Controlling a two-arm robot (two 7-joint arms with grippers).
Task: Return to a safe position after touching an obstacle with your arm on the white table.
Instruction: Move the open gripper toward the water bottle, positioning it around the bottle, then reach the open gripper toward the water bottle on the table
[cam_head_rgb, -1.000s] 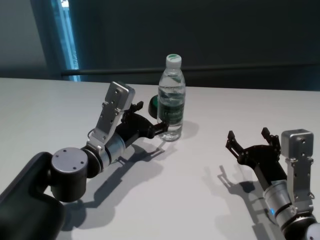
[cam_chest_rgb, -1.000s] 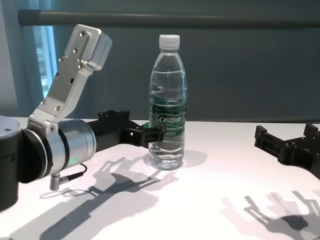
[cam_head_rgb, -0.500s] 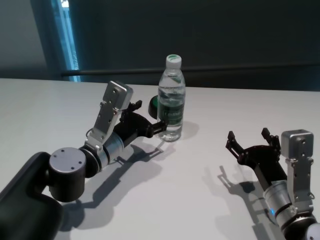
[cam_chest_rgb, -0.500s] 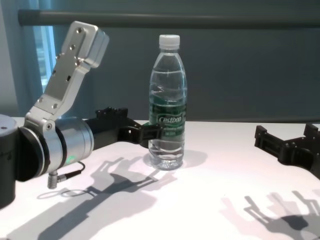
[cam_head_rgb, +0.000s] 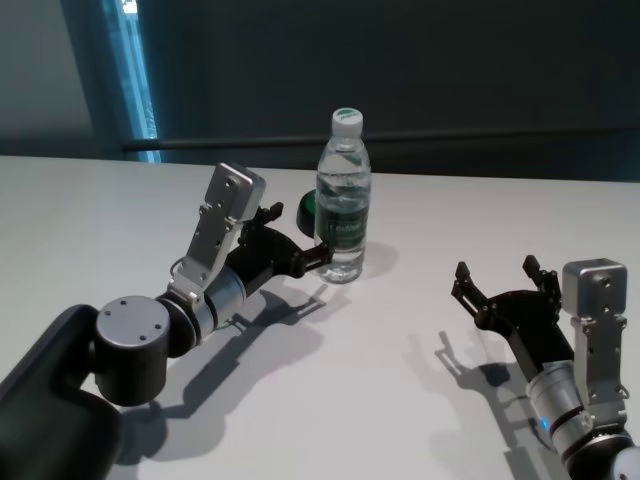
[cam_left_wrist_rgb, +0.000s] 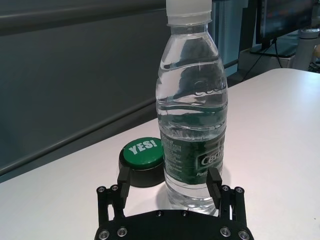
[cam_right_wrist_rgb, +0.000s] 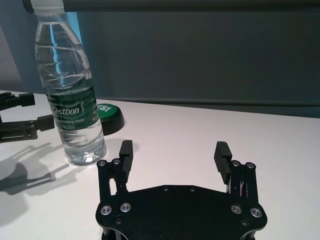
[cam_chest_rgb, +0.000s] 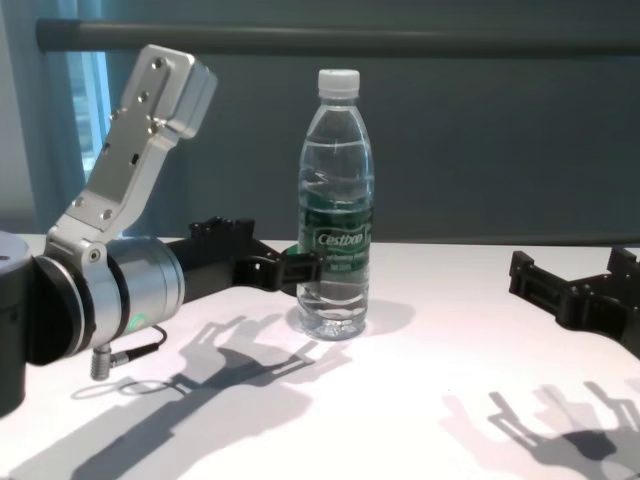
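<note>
Contact made: left gripper (cam_head_rgb: 305, 250), fingers spread, against bottle (cam_head_rgb: 343, 200) (upright); retreat begun. Right gripper (cam_head_rgb: 500, 280) spread, parked above white table (cam_head_rgb: 420, 400).

— What's the left arm made of?
— A black rounded shell, a silver cylindrical wrist with a small green light, a thin grey cable looping beneath, and a screw-dotted slanted silver camera bracket (cam_chest_rgb: 140, 140).
— The ends?
— Matte black two-fingered grippers (cam_right_wrist_rgb: 172, 152), silver screws along flat black palm plates.
</note>
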